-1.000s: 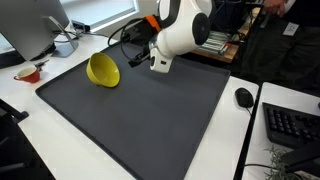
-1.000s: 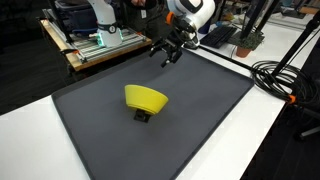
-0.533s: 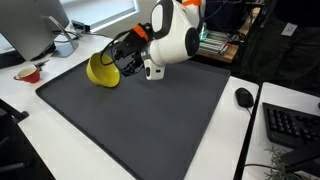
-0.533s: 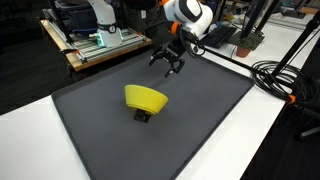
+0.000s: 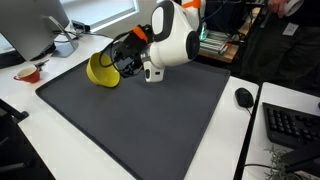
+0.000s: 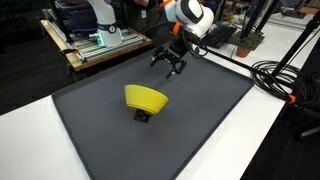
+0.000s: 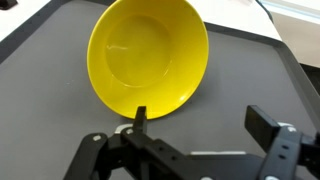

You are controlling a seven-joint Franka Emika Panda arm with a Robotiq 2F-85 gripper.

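On the dark mat [image 5: 150, 120] that covers most of the white table [image 5: 30, 125], we see a yellow bowl [image 5: 102, 70] lying tipped toward the far corner; in the wrist view its hollow [image 7: 148, 55] faces the camera, and in an exterior view a small dark block [image 6: 142, 115] sits at its base, though we cannot tell whether the bowl leans on it. The gripper [image 7: 200, 120] hovers just beside the bowl, not touching it; its black fingers [image 7: 140, 118] stand wide apart with nothing between them. In both exterior views the white arm reaches in from the far edge of the mat [image 6: 200, 120], the gripper [image 6: 170, 65] above the surface. Around the mat we note a mouse [image 5: 244, 97] and a keyboard [image 5: 290, 125] on one side; a monitor [image 5: 30, 30] and a red cup [image 5: 30, 73] on the other; thick cables [image 6: 275, 78] trail over the table's edge; a wooden cart [image 6: 90, 45] with equipment stands behind.
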